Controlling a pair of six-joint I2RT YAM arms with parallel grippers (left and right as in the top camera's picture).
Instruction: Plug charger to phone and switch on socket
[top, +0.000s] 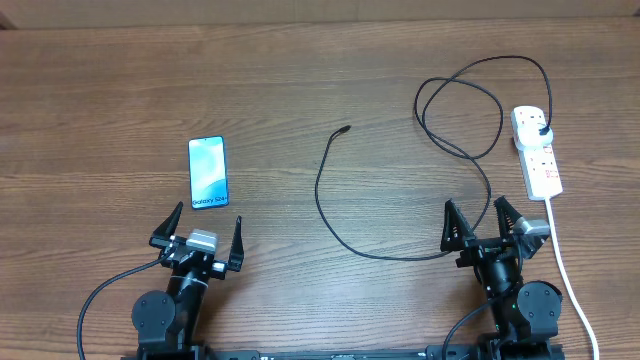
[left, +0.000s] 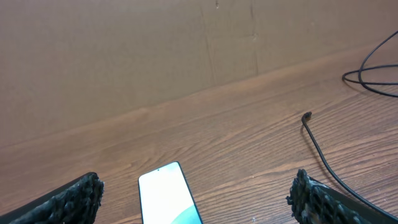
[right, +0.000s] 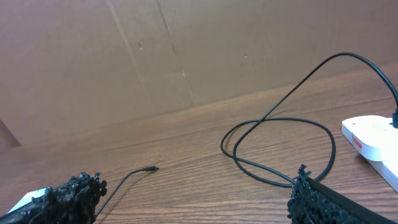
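Left hand (top: 208, 216) & right hand (top: 473, 203) wide open, empty. Pinch charger (top: 344, 130) just behind tip, mid tabletop; keep level w/ phone (top: 207, 172).

Ahead of our left gripper (top: 208, 215), only the phone (top: 208, 173) lies just past the spread fingers, with bare table (top: 100, 120) on either side. The charger cable (top: 318, 187) runs under our right gripper (top: 474, 203) and loops ahead of it. The socket (top: 537, 150) and white cord (top: 566, 262) hem in its right side.
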